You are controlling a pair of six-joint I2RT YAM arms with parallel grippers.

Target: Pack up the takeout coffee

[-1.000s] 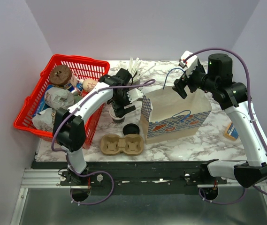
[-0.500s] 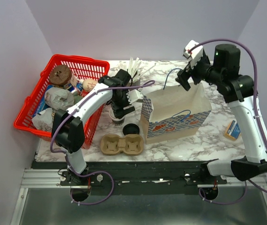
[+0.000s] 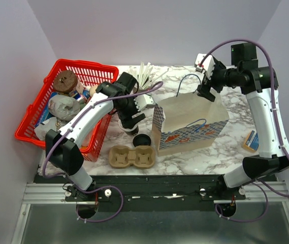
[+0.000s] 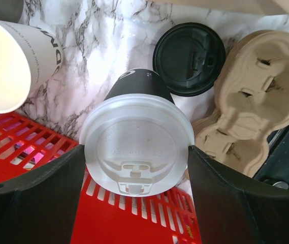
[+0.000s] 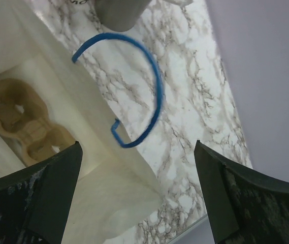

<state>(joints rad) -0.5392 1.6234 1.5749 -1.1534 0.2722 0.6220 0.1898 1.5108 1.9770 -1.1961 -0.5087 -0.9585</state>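
At the far left the red basket (image 4: 27, 147) is none of my business, nor is the cream cup (image 4: 12, 61) lying open-mouthed beside it. My left gripper (image 3: 132, 122) has its fingers pressed against both sides of the white lid of the coffee cup (image 4: 136, 147), just right of the basket's edge and left of the loose black lid (image 4: 189, 58) and the cardboard cup tray (image 3: 132, 156). I cannot tell whether its base has left the marble. I judge this to be the pick-up step. The paper bag (image 3: 190, 124) stands open to the right. My right gripper (image 3: 204, 90) hangs wide apart and empty by its blue handle (image 5: 154, 86). Next I would lift the cup upright, carry it right over the bag's rim and lower it inside.
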